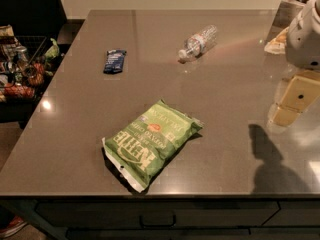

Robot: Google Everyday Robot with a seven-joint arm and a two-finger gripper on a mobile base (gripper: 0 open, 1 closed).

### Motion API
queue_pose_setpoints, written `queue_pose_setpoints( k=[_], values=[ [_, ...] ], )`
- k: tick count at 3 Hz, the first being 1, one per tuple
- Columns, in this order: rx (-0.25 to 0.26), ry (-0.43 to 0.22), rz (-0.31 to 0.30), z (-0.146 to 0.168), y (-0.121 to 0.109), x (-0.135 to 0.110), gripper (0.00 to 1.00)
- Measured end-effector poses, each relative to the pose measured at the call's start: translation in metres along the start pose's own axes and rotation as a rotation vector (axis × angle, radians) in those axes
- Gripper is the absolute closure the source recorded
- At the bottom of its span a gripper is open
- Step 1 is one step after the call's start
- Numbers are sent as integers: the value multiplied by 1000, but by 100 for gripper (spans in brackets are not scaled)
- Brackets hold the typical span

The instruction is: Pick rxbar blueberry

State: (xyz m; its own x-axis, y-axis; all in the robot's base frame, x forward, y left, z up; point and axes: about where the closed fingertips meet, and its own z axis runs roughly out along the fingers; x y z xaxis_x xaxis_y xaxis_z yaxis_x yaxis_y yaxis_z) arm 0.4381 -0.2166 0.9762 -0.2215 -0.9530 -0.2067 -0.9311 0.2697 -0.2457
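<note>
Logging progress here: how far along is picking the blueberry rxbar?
Done: nothing yet. The rxbar blueberry lies flat on the table, far left, untouched. In hand: the end effector hangs at the right edge, well apart from it. Left: reach across, grasp, lift.

Prob. an office kitchenette: long grey counter [75,149] w/ drawers [157,216] below, snack basket [37,40] at left. Gripper [291,105] hangs at right edge.

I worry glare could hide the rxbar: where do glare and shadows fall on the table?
Camera view: a small glare spot sits on the table near its left edge. The rxbar lies in even light, free of glare. A dark shadow falls front right, nearer the camera than the gripper at the right edge. The chip bag casts a thin shadow along its near edge.
</note>
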Motion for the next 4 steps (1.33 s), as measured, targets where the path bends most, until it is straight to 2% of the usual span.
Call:
queue_pose_setpoints(
  k=[1, 2, 3, 4],
  values=[
    [0, 0, 0, 0, 0, 0, 0],
    [-24, -20, -4, 1, -3, -13, 0],
    [-65, -60, -17, 8, -9, -52, 0],
    [-77, -109, 7, 21, -20, -97, 0]
  ],
)
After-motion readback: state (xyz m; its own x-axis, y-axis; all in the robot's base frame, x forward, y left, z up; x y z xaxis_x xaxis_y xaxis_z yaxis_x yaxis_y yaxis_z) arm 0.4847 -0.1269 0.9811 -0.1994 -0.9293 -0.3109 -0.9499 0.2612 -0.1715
